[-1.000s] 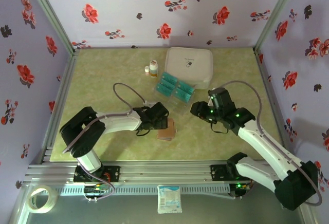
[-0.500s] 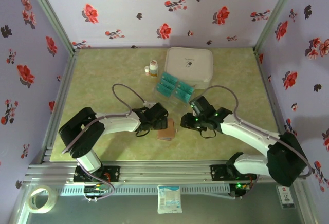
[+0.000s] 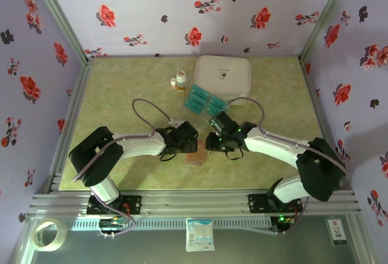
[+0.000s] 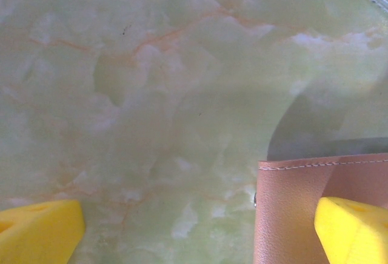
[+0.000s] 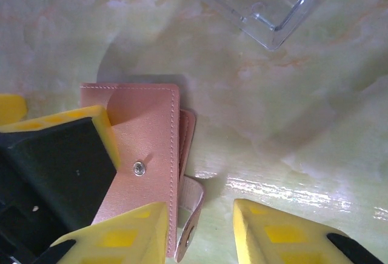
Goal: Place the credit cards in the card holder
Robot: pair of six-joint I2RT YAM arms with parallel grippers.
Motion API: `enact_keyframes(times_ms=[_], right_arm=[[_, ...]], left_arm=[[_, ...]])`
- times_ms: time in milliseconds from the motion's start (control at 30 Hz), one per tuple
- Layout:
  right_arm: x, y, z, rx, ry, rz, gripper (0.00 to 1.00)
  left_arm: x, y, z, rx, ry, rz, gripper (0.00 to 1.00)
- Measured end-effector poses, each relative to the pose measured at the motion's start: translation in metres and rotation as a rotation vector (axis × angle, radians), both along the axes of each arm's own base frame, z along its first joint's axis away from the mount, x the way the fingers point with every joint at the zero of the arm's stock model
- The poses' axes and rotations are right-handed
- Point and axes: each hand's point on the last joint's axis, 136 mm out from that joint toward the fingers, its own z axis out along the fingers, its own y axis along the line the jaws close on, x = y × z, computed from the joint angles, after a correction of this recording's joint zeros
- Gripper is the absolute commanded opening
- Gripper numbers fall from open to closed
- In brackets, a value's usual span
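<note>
Top view: green marbled tabletop (image 3: pixel 121 94) inside a floral-papered enclosure. The two arms meet near the middle of the near half.

Card holder: the small flat reddish-brown leather-look wallet (image 3: pixel 197 155) lies flat on the table, between and just below the two grippers, nearer the front edge than the tray. In the right wrist view the wallet (image 5: pixel 151 137) shows stitched edges, a metal snap stud on its face, and a strap tab sticking out at its lower right edge.

Cards: the flat teal-green rectangular credit cards (image 3: pixel 205 102) sit in the clear plastic tray (image 3: pixel 185 103), apart from the wallet, toward the back. A corner of the tray (image 5: pixel 267 3) shows beyond the wallet in the right wrist view.

Left gripper (image 4: pixel 194 234): yellow fingers spread wide, only the wallet's edge and bare table between them. The right-hand fingertip (image 4: pixel 354 227) overlaps the wallet's corner. In the right wrist view this finger (image 5: pixel 60 155) covers the wallet's left part. Whether it presses down cannot be told.

Right gripper (image 5: pixel 203 234): jaws apart with a modest gap, grasping nothing. The strap tab and the wallet's lower right edge lie in that gap; one yellow finger (image 5: pixel 127 234) overlaps the wallet's lower edge, and the other finger is over bare table.

Elsewhere: a large white zipped case (image 3: pixel 223 76) lies at the back, with two small bottles (image 3: pixel 180 77) to its left.
</note>
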Motion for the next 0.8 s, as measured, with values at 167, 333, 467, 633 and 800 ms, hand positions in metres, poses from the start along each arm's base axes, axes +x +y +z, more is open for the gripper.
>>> enact_keyframes(times_ms=[167, 333, 467, 633, 800], right_arm=[[-0.0019, 0.0013, -0.0010, -0.004, 0.001, 0.007, 0.29], [-0.0046, 0.0036, -0.0011, -0.006, -0.001, 0.017, 0.28], [-0.0070, 0.0056, -0.0011, -0.006, -0.001, 0.026, 0.28], [-0.0079, 0.0062, -0.0014, -0.008, -0.002, 0.028, 0.24], [-0.0088, 0.0069, -0.0016, -0.009, -0.002, 0.031, 0.22]], left_arm=[[-0.0007, 0.0011, -0.0015, 0.003, 0.000, -0.002, 1.00], [0.0000, 0.0008, -0.0011, 0.002, -0.003, -0.002, 1.00], [0.0001, 0.0007, -0.0010, 0.001, -0.004, -0.002, 1.00], [-0.0002, 0.0012, -0.0016, 0.003, -0.003, -0.002, 1.00], [0.0002, 0.0016, -0.0021, 0.003, -0.008, -0.002, 1.00]])
